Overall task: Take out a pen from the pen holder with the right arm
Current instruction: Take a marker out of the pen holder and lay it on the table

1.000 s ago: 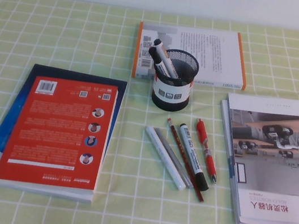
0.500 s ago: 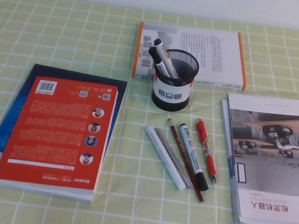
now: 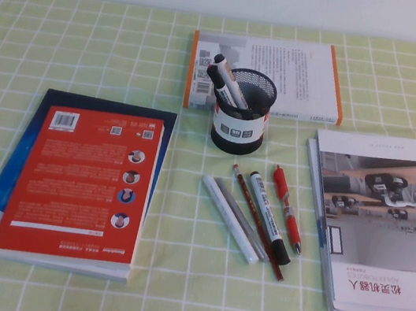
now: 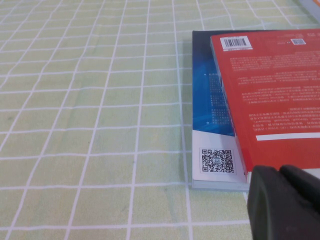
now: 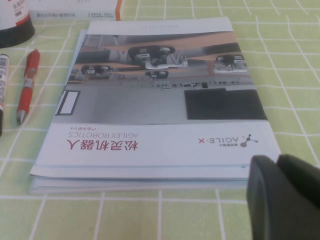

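Currently I see the pen holder (image 3: 243, 112) standing upright at mid-table, just in front of the orange-edged book (image 3: 286, 73), with 2 markers (image 3: 226, 83) leaning in it. 5 loose pens (image 3: 269, 217) lie on the cloth (image 3: 90, 48) on its near side. My right gripper (image 5: 277, 167) is clenched on nothing, by the near corner of the brochure stack (image 5: 160, 100), well apart from the holder. My left gripper (image 4: 281, 175) sits by the red book's (image 4: 270, 85) near corner; I cannot tell whether it is clenched or released.
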You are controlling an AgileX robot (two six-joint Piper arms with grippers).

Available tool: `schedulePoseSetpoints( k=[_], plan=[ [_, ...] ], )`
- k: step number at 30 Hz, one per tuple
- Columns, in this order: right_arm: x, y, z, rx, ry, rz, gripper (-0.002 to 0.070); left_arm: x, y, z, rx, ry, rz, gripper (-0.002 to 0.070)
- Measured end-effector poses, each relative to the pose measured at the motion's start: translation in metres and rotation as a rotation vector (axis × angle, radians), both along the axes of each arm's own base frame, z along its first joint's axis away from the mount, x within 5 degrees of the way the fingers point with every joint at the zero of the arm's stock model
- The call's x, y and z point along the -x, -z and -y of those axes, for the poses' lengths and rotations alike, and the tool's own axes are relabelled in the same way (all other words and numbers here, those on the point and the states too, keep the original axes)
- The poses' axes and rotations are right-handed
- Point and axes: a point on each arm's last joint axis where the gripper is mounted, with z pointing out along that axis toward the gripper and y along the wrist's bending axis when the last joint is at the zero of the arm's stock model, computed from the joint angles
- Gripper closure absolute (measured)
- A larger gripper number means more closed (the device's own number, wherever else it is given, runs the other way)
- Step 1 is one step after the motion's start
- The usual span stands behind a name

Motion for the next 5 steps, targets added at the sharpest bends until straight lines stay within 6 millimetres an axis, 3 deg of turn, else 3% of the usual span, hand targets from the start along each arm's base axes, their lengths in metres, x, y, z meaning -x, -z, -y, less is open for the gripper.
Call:
schedulePoseSetpoints(
  k=[5],
  plan=[
    [0.0000, 0.0000, 0.0001, 0.002, 0.000, 0.000, 0.0689, 0.0000, 0.0000, 0.0000, 0.000, 0.000, 0.000, 0.0680]
  ],
)
